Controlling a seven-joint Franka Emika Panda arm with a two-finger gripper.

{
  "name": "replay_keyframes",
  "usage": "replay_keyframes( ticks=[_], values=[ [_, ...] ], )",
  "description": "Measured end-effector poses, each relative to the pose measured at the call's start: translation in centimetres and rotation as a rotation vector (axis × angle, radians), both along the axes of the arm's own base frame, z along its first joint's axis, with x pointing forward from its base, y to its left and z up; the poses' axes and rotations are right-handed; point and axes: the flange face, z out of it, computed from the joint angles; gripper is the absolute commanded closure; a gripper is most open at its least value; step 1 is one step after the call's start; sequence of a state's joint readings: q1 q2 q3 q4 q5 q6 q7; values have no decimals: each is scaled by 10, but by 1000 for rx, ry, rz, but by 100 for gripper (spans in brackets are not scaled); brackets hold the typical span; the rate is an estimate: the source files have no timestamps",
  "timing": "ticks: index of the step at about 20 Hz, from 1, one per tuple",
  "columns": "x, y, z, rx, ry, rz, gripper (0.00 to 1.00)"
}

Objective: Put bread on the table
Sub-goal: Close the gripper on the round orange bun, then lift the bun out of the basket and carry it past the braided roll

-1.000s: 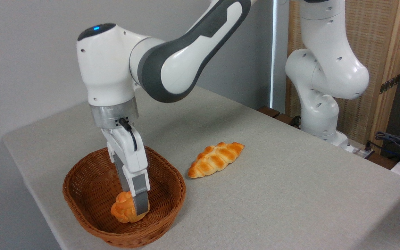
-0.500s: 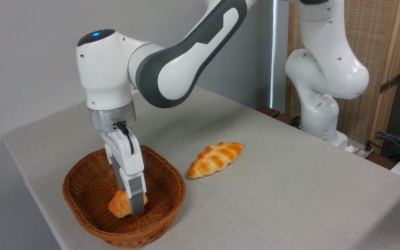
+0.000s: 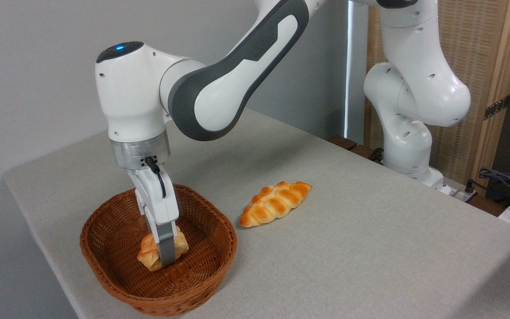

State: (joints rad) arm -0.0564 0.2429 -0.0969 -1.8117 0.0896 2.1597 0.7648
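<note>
The bread (image 3: 151, 252), a small orange-golden knotted bun, lies inside the brown wicker basket (image 3: 104, 266), on its floor. My gripper (image 3: 164, 253) points down into the basket and is closing on the bun. One grey finger crosses the bun's front; the other finger is hidden behind it. The bun looks squeezed at its middle. The table (image 3: 348, 248) is covered in light grey-beige cloth and carries the basket near its front left corner.
A longer braided loaf (image 3: 276, 203) lies on the cloth just right of the basket. The arm's white base (image 3: 407, 146) stands at the table's back right. Cables and a wooden screen (image 3: 481, 66) are beyond the right edge.
The gripper has come down and shifted slightly left and is closing on the bun. The bun has tilted.
</note>
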Motion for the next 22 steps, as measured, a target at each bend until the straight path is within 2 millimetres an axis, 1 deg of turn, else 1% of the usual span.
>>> replay_keyframes(
  ticks=[3,5,9,14,16,19,22],
  values=[
    [0,0,1,0,-3,0,81],
    [2,1,5,-1,-11,2,80],
    [0,10,28,-22,-30,30,80],
    [-17,38,74,-57,-24,100,78],
    [-24,54,89,-54,-19,126,78],
    [-38,86,108,-41,9,142,78],
    [-60,120,121,-31,88,102,77]
  ],
)
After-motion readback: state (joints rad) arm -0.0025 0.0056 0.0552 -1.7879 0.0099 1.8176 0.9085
